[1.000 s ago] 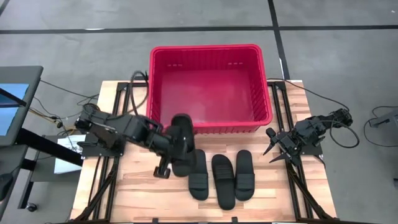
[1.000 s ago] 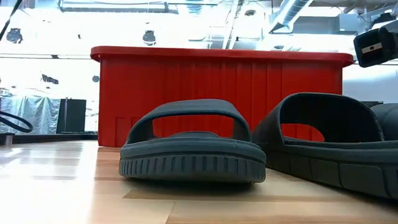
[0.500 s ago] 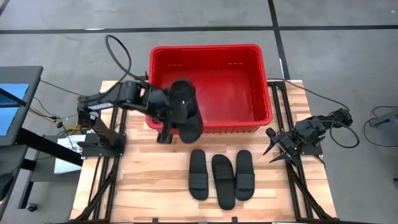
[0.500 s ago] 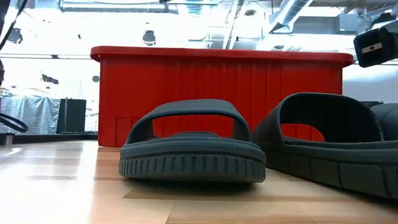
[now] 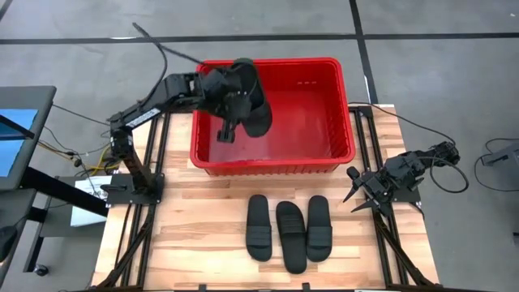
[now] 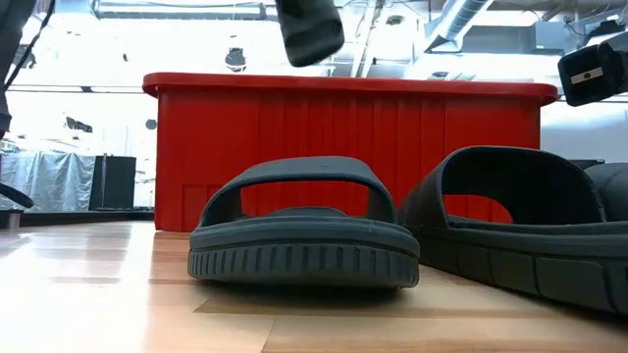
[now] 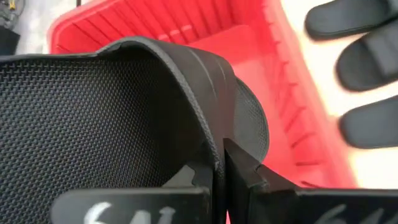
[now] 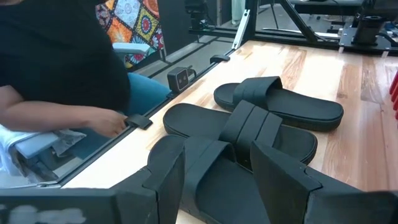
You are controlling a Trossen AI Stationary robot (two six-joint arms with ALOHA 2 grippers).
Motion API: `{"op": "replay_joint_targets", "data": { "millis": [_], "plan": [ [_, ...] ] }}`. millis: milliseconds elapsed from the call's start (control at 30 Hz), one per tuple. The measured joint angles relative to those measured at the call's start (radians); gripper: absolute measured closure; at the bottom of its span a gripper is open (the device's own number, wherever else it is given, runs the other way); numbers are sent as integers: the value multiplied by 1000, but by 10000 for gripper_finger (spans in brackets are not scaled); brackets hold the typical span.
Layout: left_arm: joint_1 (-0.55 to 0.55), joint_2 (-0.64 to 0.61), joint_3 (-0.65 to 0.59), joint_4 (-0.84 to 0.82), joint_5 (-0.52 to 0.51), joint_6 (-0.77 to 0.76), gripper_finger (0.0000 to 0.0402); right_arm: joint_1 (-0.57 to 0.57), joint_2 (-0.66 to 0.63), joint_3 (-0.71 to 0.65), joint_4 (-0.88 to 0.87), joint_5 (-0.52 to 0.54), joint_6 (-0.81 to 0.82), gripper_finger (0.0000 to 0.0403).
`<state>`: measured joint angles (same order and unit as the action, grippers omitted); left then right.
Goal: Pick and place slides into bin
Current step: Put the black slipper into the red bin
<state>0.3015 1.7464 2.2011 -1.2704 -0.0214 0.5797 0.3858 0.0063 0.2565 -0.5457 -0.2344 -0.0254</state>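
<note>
Left pincer [image 5: 231, 109]: you have it raised over the left half of the bin, fingers pressed together on the edge of one black ribbed-strap rubber slide sandal [image 5: 251, 101]. The left wrist view shows the two dark fingers meeting on the sandal's rim, a thin pinch rather than a wrap around the sole, likely because the rim is the easiest part to catch.

Carried sandal: it hangs tilted above the red floor, inside the rim line but, as far as I can judge, not touching the walls. You hold it high so it clears the rolled rim; a release from here should drop it inside.

Bin: the large red rectangular plastic basket [image 5: 345, 105] sits at the far side of the pale wooden slatted surface [image 5: 195, 235], and I see nothing else in it.

Waiting sandals: three more black slide sandals [image 5: 289, 231] lie side by side on the surface just in front of the bin's near wall, close together, the middle and right ones apparently touching. They are lined up lengthwise toward the bin, which gives you a short lift for each.

Right pincer [image 5: 358, 193]: you keep it parked at the right edge of the surface, fingers spread and empty, aimed toward the row of sandals, clear of the left arm's path.

Progress: first of four is about to go in.
</note>
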Motion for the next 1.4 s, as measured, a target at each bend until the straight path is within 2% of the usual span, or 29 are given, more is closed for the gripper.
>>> {"op": "replay_joint_targets", "data": {
  "millis": [233,433,533,967,1133,1400],
  "plan": [
    [150,56,-6,-52,94,61,401,0,0,0,0,0,0,230],
    [221,139,-7,-115,105,76,401,0,0,0,0,0,0,230],
    [230,193,-7,-133,108,92,401,0,0,0,0,0,0,230],
    [239,384,-7,-153,238,143,401,0,0,0,0,0,0,230],
    [252,404,-8,-145,306,139,401,0,0,0,0,0,0,230],
    [255,403,-8,-128,331,107,401,0,0,0,0,0,0,230]
  ]
}}
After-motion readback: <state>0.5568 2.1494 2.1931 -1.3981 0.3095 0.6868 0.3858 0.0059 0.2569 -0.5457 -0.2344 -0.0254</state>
